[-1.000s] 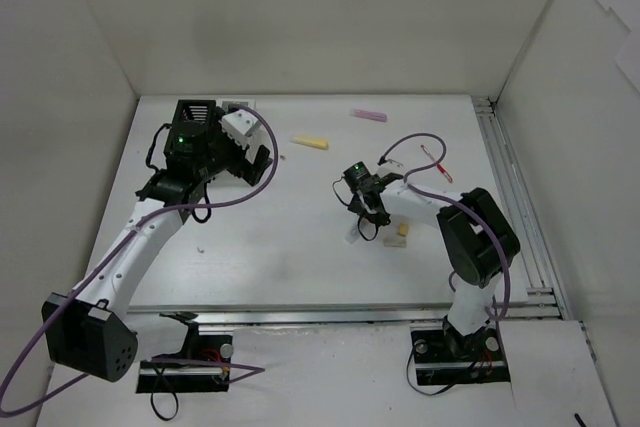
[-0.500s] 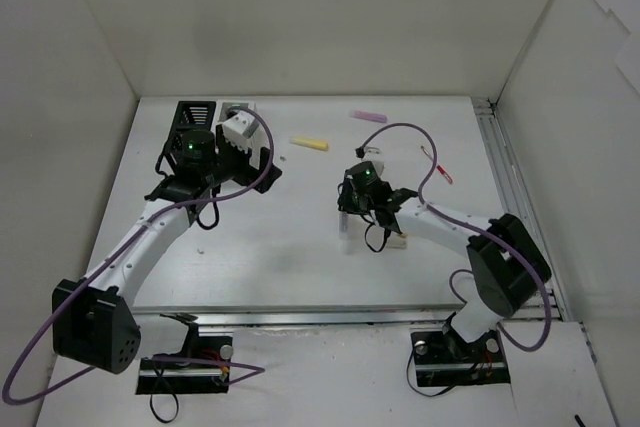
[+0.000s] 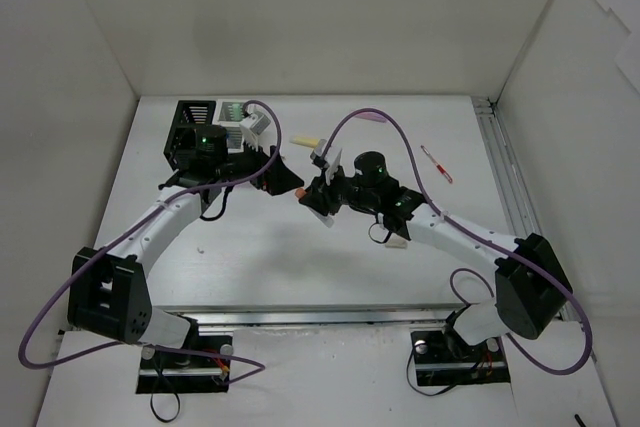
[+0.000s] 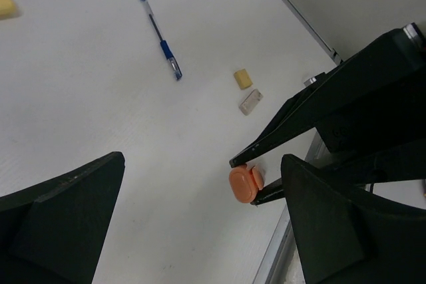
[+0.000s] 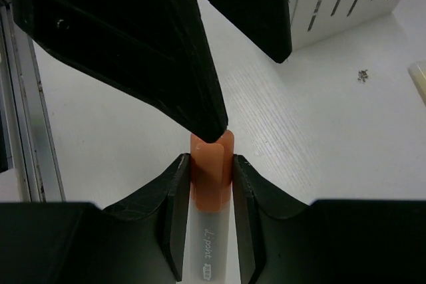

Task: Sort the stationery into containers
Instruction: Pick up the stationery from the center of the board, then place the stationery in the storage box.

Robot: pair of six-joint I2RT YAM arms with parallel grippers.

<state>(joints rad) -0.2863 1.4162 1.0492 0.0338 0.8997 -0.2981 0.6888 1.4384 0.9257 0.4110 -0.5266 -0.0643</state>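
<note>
Firmly, one orange-capped highlighter (image 5: pixel 212 187) is clamped by the right gripper (image 5: pixel 210 164); its barrel print can be partly read. The left gripper (image 4: pixel 203 161) is spread wide. Two erasers (image 4: pixel 243 78) are seen.

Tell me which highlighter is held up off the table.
The orange-capped highlighter: the right pincer grips it in the air, while the yellow highlighter lies on the table.
</note>
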